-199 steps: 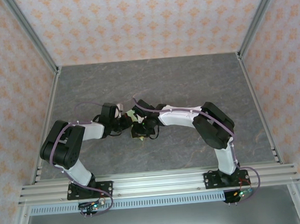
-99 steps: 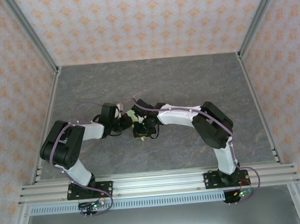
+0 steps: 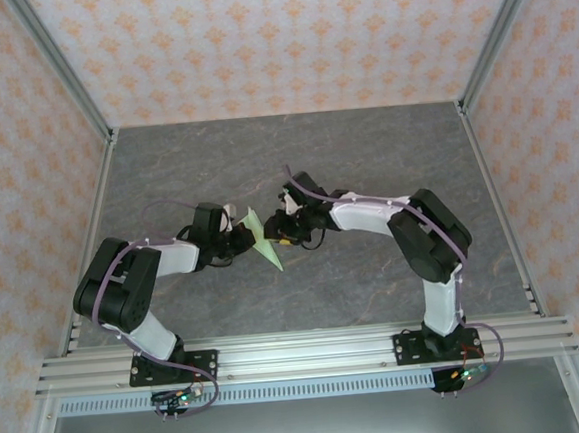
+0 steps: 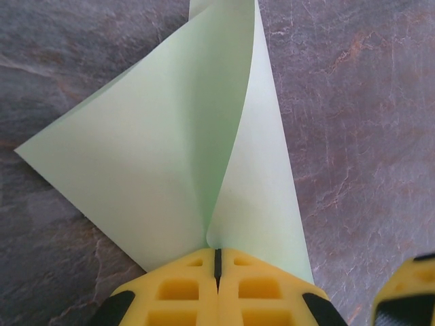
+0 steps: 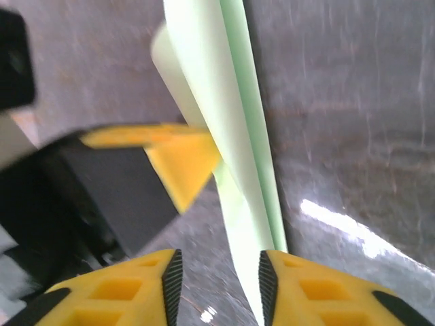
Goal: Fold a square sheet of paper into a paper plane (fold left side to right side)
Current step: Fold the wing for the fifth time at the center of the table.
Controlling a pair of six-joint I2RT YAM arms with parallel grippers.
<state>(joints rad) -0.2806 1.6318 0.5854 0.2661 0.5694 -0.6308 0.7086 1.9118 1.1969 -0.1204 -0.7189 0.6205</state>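
Now the left gripper (image 4: 217, 254) clamps the half-folded sheet (image 4: 149, 156), right gripper (image 5: 219, 273) parted beside it; 1 loose fold done, diagonals to come.

Far half of the bench (image 3: 365, 150) is wide open, I can pass anywhere there. Mid-bench is tight: the green sheet (image 3: 262, 241), pinched in my left claw (image 3: 239, 238), stands tilted just ahead of my right claw (image 3: 289, 235).

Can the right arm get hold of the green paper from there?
Probably yes: the right pincer is open right at the paper, nothing between them. The left pincer grips the paper too.
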